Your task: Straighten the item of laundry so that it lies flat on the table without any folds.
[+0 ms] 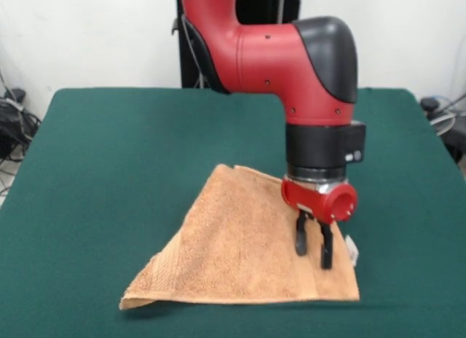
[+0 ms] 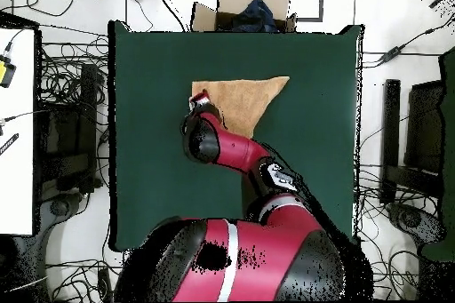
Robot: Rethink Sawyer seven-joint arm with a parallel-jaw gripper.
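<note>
The orange-tan towel (image 1: 244,254) lies on the dark green table (image 1: 109,170) folded into a rough triangle, with a folded edge running from its far point down to the near left corner. A small white tag (image 1: 352,250) shows at its right edge. My gripper (image 1: 313,250) hangs over the towel's right part, its two black fingers (image 1: 301,240) a little apart and holding nothing, tips just above the cloth. In the overhead view the towel (image 2: 249,97) is a triangle near the table's far edge (image 2: 311,51) and the gripper (image 2: 201,100) sits at its left corner.
An open cardboard box (image 2: 242,6) stands beyond the table's far edge in the overhead view. Cables and dark equipment (image 2: 67,113) lie on the floor on both sides of the table. The red arm (image 2: 235,153) reaches across the table's middle.
</note>
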